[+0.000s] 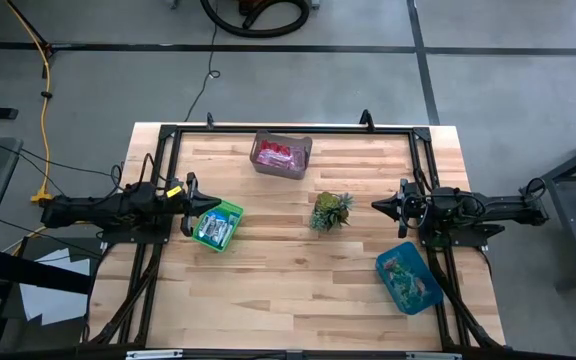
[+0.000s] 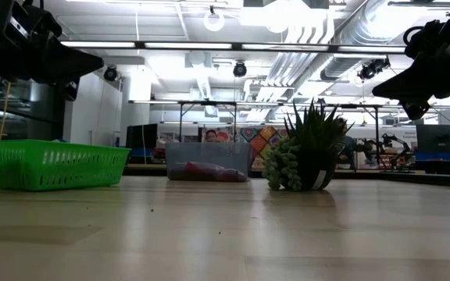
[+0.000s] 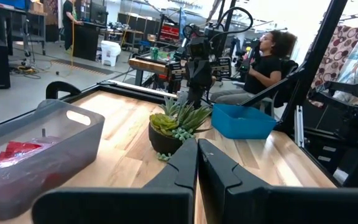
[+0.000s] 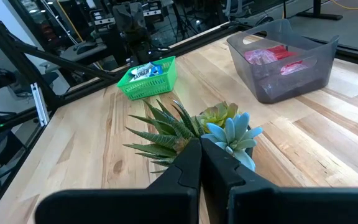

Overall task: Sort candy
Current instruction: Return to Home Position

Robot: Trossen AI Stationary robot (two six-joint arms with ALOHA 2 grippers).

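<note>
The left gripper (image 1: 211,205), closed and empty, hovers above the green bin's (image 1: 236,226) edge, with blue-white candy (image 1: 213,231) inside. The right gripper (image 1: 378,206), also closed, points at the plant (image 1: 331,211) standing between the two. Farther off, red candy (image 1: 278,154) lies in the grey bin (image 1: 308,148). Clear candy (image 1: 408,272) is in the blue bin (image 1: 391,284) beside the right gripper.

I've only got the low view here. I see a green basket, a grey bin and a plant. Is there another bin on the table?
Observer: Yes. The high view shows a blue bin off to your right, near your camera's edge of the table.
Operator: What's inside the green basket? Its wall blocks me.
Observer: Blue-and-white wrapped candy lies in the green basket.
Operator: Are the grippers carrying anything?
Observer: No. The wrist views show the left gripper and the right gripper shut, with nothing between the fingers.
</note>
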